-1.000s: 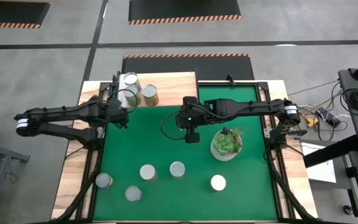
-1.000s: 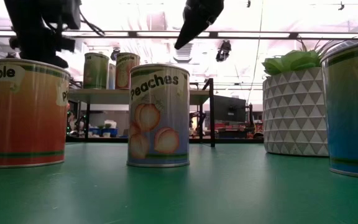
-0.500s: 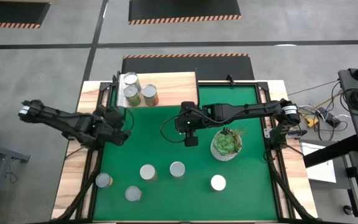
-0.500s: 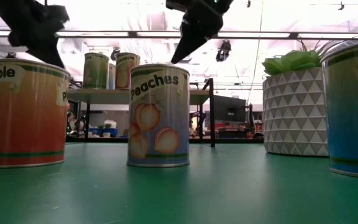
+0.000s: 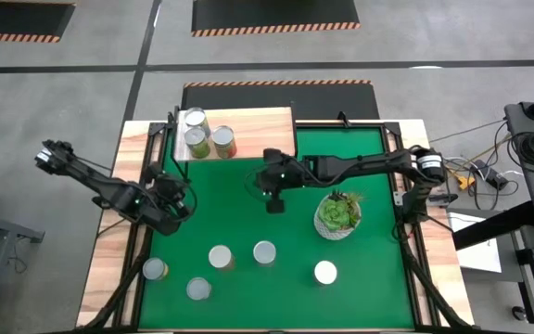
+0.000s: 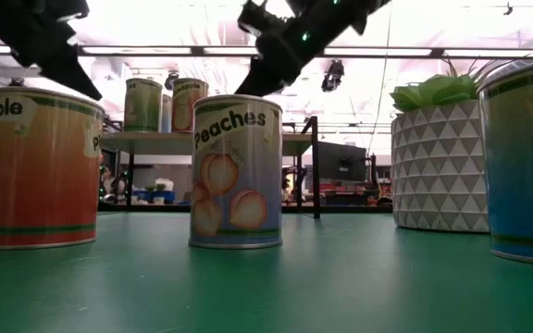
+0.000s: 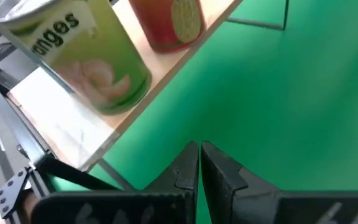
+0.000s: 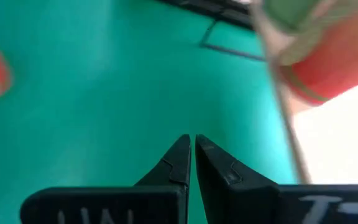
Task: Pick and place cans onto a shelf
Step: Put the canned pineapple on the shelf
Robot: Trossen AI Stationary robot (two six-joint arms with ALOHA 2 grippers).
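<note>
Three cans stand on the light-wood shelf at the far left; the left wrist view shows a green one and a red one. Several more cans stand on the green mat near its front, among them a peaches can and an orange can. My left gripper is shut and empty above the mat's left edge, nearer than the shelf. My right gripper is shut and empty above the mat's middle, slanting down.
A white pot with a green plant stands on the mat right of my right gripper. A blue can is close to the low camera. Bare green mat lies between the two grippers.
My left gripper has swung away from the cans on the shelf toward the table's near left, staying shut. My right gripper has sunk toward the mat and shifted a little to the left, also shut. The cans have not moved.
</note>
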